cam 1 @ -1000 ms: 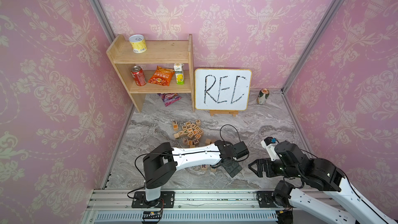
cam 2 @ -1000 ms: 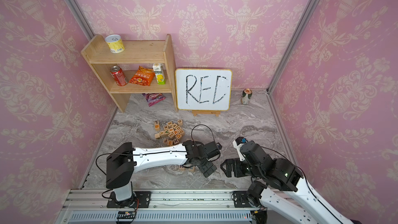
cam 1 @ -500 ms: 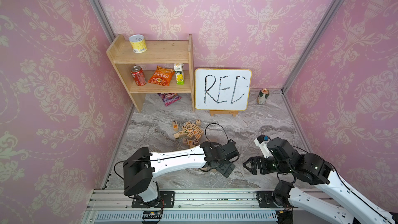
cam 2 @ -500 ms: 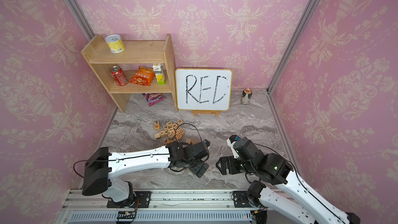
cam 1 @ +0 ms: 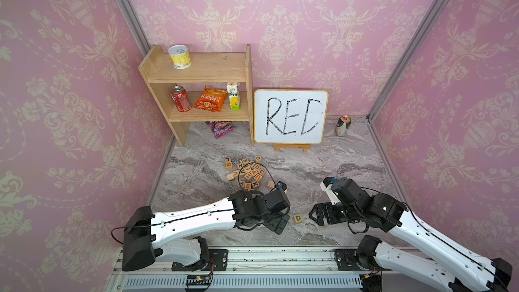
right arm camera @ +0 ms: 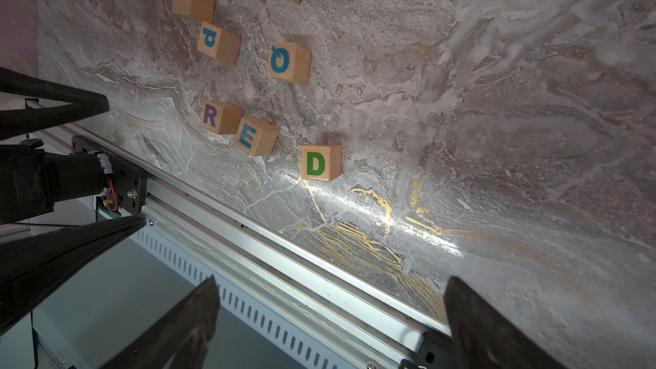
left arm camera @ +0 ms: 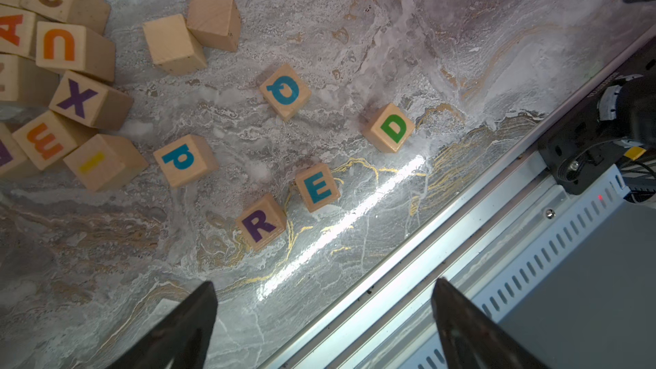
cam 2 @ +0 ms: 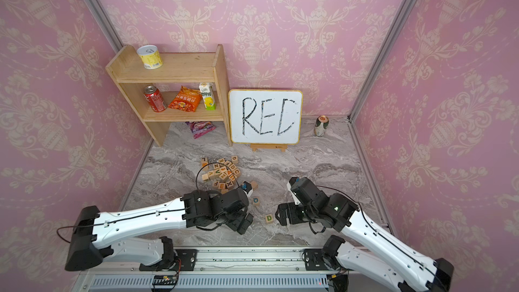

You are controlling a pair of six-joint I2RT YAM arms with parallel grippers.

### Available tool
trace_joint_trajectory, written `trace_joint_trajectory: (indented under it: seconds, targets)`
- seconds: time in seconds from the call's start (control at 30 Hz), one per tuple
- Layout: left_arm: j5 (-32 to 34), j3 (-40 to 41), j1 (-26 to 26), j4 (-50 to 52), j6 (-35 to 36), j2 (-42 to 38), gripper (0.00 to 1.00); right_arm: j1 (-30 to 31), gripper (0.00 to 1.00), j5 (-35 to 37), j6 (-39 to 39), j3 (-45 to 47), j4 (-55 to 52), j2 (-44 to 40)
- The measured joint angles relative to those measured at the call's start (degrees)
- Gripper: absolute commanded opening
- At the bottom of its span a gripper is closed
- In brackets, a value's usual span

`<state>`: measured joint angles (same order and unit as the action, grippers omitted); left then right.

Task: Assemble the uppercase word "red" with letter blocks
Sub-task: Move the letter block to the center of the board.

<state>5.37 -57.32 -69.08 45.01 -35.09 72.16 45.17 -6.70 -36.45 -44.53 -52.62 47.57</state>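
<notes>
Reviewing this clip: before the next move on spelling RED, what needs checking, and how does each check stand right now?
1. R block, E block and D block letter-up: ok.
2. Order reads R, E, D: ok.
3. R block and E block close together: ok.
4. D block snug against E block: not ok; a clear gap shows between them.
5. Left gripper open and empty: ok.
6. Right gripper open and empty: ok.

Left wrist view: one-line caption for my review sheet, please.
R block, E block and D block lie in a loose row on the marble tabletop, D set apart, before the open left gripper.
</notes>
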Motion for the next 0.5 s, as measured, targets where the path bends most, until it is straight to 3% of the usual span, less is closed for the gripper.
trace_joint_trajectory:
  seconds: [0.3,0.5]
  targets:
    - [1.0,2.5,0.0,4.5,-1.7,-8.9,0.95,6.1,1.00,1.2,-0.7,1.0,5.6,8.7]
    - [1.2,2.8,0.0,7.9,-2.0,-13.2,0.95,6.8,0.98,3.3,-1.6,1.4,8.3,14.3]
